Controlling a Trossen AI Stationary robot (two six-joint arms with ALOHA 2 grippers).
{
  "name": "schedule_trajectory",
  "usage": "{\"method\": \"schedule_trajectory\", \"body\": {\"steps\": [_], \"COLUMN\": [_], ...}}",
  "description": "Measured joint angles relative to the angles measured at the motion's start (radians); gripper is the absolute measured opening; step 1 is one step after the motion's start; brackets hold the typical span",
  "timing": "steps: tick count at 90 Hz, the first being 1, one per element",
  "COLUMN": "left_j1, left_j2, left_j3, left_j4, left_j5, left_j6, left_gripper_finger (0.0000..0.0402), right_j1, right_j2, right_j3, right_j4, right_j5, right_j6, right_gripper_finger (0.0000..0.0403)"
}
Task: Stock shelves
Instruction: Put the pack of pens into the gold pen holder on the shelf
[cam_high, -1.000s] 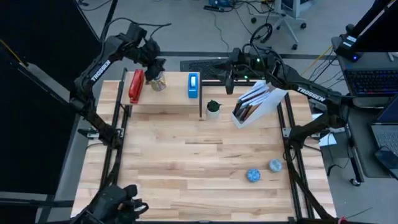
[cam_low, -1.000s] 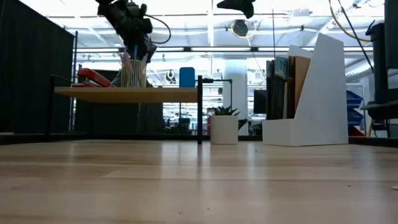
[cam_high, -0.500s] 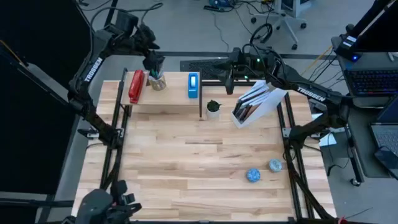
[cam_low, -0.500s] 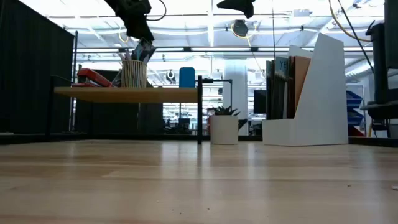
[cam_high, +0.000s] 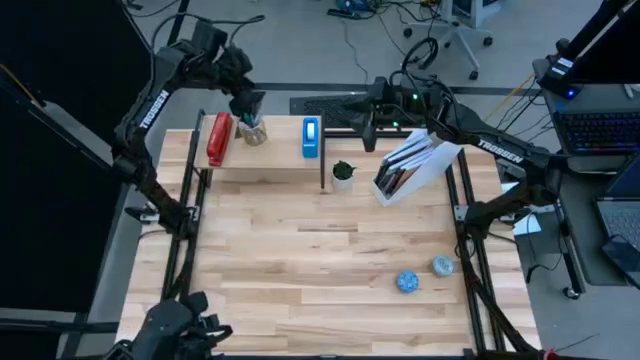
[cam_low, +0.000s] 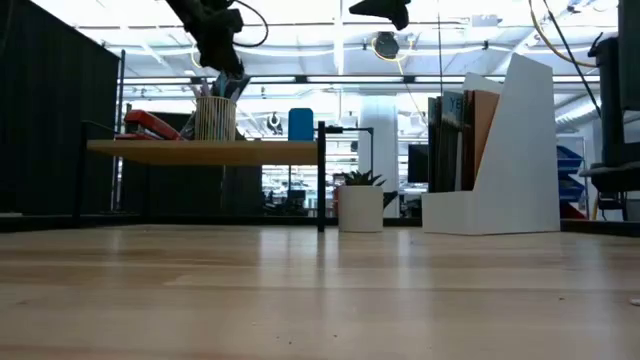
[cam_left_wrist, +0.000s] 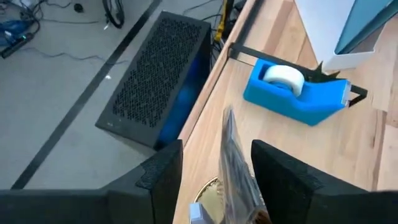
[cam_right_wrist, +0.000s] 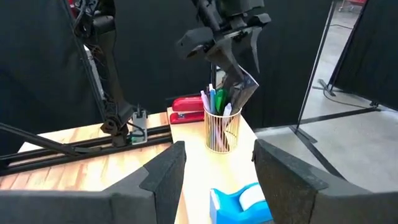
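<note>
Nearest on the desk (cam_high: 300, 270) lie two small blue-grey balls (cam_high: 407, 282), just beside each other toward the right front; the wide middle of the wood carries nothing else.

Farther back stands the low light-wood plank shelf (cam_high: 270, 160) on thin black legs, at the desk's rear left. On it, from the left: a red stapler (cam_high: 218, 138), a wire pen cup (cam_high: 253, 131) filled with pens, and a blue tape dispenser (cam_high: 311, 137) holding a white roll. Just beside the shelf's right end a small potted plant (cam_high: 343, 173) in a white pot sits on the desk. Right of that is the white box-shaped file holder (cam_high: 412, 165), set at an angle, with books or folders standing inside it.

The left tool (cam_high: 247, 103) hangs just above the pen cup, its fingers open around but not holding a thin, clear, flat item (cam_right_wrist: 241, 84) whose lower end reaches into the cup among the pens; what the item is cannot be told.

The right tool (cam_high: 368, 135) waits over the desk's rear edge between the tape dispenser and the file holder, its two dark fingers spread wide and carrying nothing.
</note>
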Motion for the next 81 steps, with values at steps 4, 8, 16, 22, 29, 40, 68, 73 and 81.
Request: {"method": "schedule_trajectory", "body": {"steps": [4,8,16,22,29,40,68,73,81], "left_j1": [-0.001,0.000,0.000,0.000,0.000,0.000,-0.002,-0.002,-0.002], "left_j2": [0.001,0.001,0.001,0.001,0.001,0.000,-0.055,-0.066,-0.074], "left_j3": [0.000,0.000,0.000,0.000,0.000,0.000,0.000,0.000,0.000], "left_j4": [0.000,-0.002,-0.005,-0.005,-0.003,0.002,0.076,0.087,0.088], "left_j5": [0.000,0.000,0.000,0.000,0.000,0.000,0.013,0.015,0.016], "left_j6": [0.000,0.000,0.000,0.000,0.000,0.000,-0.027,-0.027,-0.027], "left_gripper_finger": [0.0154,0.0133,0.0077,0.0028,0.0009,0.0002,0.0000,0.0000,0.0000], "right_j1": [0.000,0.000,0.000,0.000,0.000,0.000,0.000,0.000,0.000], "right_j2": [0.000,0.000,0.000,0.000,0.000,0.000,0.000,0.000,0.000], "right_j3": [0.000,0.000,0.000,0.000,0.000,0.000,0.000,0.000,0.000], "right_j4": [-0.007,-0.015,-0.024,-0.031,-0.039,-0.040,-0.040,-0.040,-0.039], "right_j5": [0.000,0.000,0.000,0.000,0.000,0.000,0.000,0.000,0.000], "right_j6": [0.000,0.000,-0.001,-0.008,-0.008,-0.012,-0.019,-0.020,-0.025], "right_gripper_finger": [0.0176,0.0176,0.0176,0.0176,0.0176,0.0176,0.0176,0.0176,0.0176]}}
